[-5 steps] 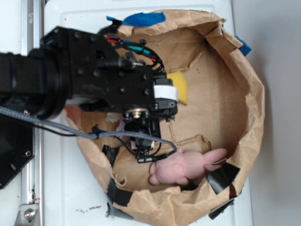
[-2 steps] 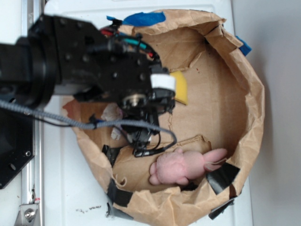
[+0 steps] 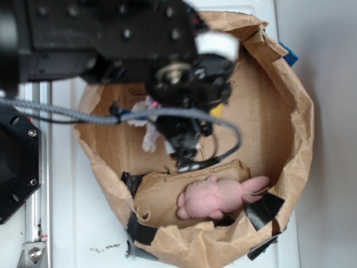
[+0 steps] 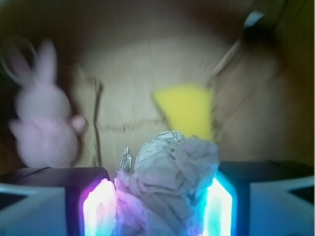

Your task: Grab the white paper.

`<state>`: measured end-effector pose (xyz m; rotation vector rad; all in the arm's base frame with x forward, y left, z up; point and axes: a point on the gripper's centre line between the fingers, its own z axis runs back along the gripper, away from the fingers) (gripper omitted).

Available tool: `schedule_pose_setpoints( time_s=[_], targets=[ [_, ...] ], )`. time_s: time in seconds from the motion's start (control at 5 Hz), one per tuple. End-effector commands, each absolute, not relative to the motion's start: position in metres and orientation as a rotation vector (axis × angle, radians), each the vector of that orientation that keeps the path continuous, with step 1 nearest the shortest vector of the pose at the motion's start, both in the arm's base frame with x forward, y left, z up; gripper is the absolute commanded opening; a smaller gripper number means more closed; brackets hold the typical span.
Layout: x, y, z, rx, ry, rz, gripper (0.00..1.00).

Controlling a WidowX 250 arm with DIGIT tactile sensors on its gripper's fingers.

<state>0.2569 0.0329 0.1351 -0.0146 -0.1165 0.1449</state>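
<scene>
Wrist view, left to right: pink plush bunny (image 4: 43,123) lying blurred at left; jaws pinching the white paper (image 4: 170,187) at centre, wad bulging above them; yellow sponge (image 4: 184,109) sitting just beyond on brown paper (image 4: 256,123).

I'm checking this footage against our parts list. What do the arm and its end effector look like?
The arm is black and blocky, studded with small screws, with a white band near the wrist. A grey braided cable runs along it, and thinner black wires loop below. In the wrist view, the end effector has dark fingers whose inner faces glow pink-purple on one side and cyan on the other.
</scene>
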Motion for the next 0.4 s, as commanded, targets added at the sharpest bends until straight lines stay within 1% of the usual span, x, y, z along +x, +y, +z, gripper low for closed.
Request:
schedule_pose_setpoints(
  time_s=[0.0,0.2],
  targets=[
    [0.2472,0.0296,0.2039,0.03,-0.219,0.191,0.0],
    [0.2392,0.0204,0.2045,0.034,-0.218,0.173,0.0]
  ],
)
